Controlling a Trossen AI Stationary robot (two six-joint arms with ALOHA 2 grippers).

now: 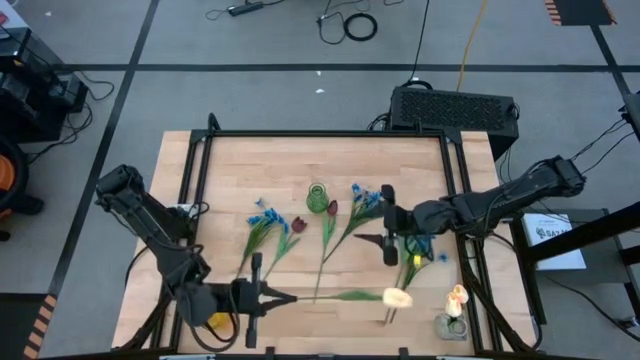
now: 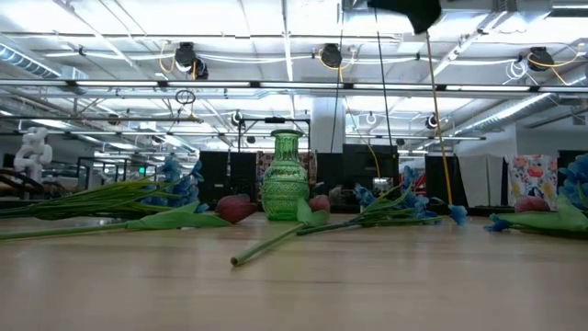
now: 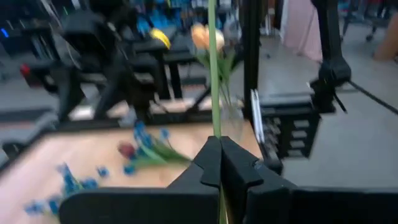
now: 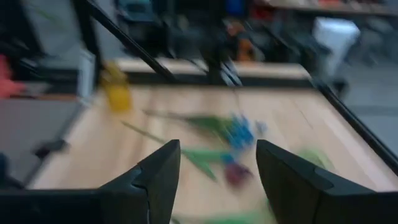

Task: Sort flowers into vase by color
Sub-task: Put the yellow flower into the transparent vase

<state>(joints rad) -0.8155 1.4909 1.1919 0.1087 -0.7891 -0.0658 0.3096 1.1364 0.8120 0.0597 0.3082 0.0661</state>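
- Our left claw [image 1: 270,296] is clamped on a cream-yellow tulip [image 1: 397,297] by its stem.
- Our right claw [image 1: 386,224], fingers apart, hovers near the green vase [image 1: 317,198] on the worktop [image 1: 230,160].

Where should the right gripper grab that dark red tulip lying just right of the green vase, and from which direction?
Probably mid-stem, from straight above. The dark red tulip lies flat beside the green vase, its thin stem running toward the table's near edge with a blue flower's stem close on its right. The open right gripper should straddle the stem crosswise, away from the soft bloom.
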